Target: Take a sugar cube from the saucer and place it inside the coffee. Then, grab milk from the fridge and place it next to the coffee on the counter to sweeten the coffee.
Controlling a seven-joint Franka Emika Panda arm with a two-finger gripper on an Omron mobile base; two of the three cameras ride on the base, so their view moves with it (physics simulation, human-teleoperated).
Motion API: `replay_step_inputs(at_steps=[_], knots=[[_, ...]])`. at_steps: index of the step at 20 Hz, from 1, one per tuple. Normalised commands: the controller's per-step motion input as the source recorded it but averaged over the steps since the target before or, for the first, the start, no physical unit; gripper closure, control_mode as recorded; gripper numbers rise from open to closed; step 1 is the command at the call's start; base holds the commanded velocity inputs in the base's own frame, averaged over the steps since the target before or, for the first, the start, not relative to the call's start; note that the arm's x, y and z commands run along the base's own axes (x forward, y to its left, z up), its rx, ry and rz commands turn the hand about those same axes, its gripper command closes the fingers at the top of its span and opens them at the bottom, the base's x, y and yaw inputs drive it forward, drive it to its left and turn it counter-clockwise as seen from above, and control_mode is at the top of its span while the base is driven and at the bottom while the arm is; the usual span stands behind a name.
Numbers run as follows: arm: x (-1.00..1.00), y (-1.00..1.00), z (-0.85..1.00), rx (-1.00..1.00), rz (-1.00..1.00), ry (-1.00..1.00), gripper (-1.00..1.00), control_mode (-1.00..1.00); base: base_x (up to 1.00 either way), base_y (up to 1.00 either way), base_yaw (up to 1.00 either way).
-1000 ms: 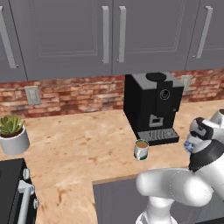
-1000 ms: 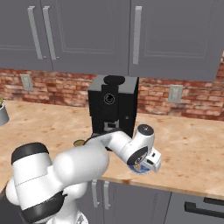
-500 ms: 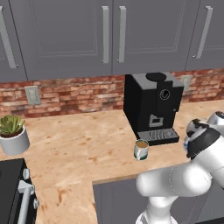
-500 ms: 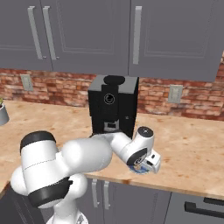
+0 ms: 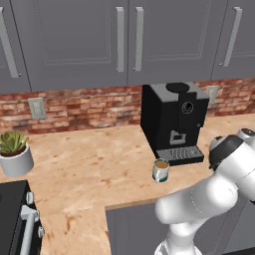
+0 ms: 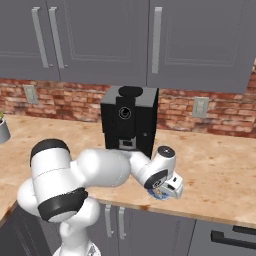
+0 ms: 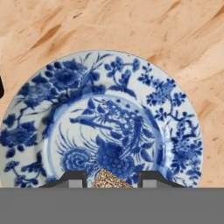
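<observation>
Hand view looks straight down on the saucer (image 7: 105, 118), a blue-and-white floral plate on the mottled tan counter (image 7: 131, 26). At the bottom centre of that frame the gripper (image 7: 109, 180) has its two dark fingertips (image 7: 73, 178) apart on either side of a small brown, grainy sugar cube (image 7: 108, 180), which sits between them on the plate's lower middle; there is a clear gap on each side, so the claw is open around the cube.

Against the earlier frames, the arm has shifted a little, but the hand keeps about the same height. In the left base view the dark wrist joint is still near mid-height at the right edge. In the right base view the hand has stayed in much the same place, just right of centre, right over a sliver of the blue saucer (image 6: 159, 194) at the counter edge. The jaws are still open.

Nothing else has moved: the coffee (image 5: 160, 170) stands in the middle of the left base view, just in front of the black coffee machine (image 5: 172, 119), and a potted plant (image 5: 15, 154) sits at the left edge.
</observation>
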Motion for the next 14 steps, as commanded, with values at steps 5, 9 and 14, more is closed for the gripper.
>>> replay_step_inputs(at_steps=[5, 9, 14], knots=[[0.00, 0.00, -0.05, 0.00, 0.00, 0.01, 1.00, -1.00, 0.00, 0.00, 0.00], [-0.06, 0.09, 0.15, 0.00, 0.00, 0.00, 1.00, -1.00, 0.00, 0.00, 0.00], [-0.19, 0.49, 0.46, -0.08, 0.00, -0.08, 1.00, -1.00, 0.00, 0.00, 0.00]])
